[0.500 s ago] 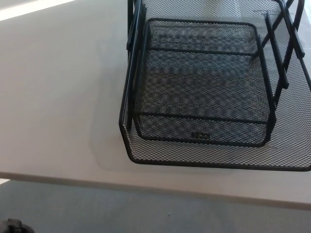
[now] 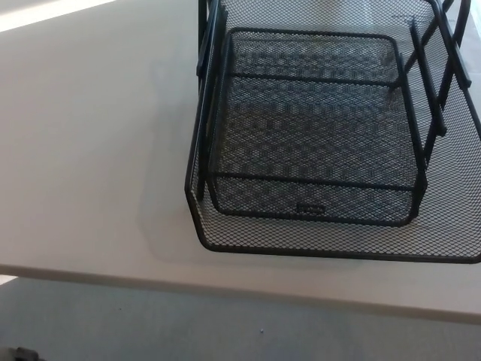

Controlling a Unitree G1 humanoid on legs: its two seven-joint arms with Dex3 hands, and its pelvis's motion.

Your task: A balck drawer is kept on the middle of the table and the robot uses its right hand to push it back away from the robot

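My black mesh drawer (image 2: 316, 143) sits near the worktop's (image 2: 90, 150) near edge, unpushed; only a bit of my left hand shows.

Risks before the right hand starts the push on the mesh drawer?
1. The right hand is not in view, so the approach to the black mesh drawer starts blind.
2. The front rim is thin open mesh; fingers could snag or slip over it.
3. An off-centre push may twist it on the smooth table.

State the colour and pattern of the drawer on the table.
Black wire mesh drawer, clearest in the head view.
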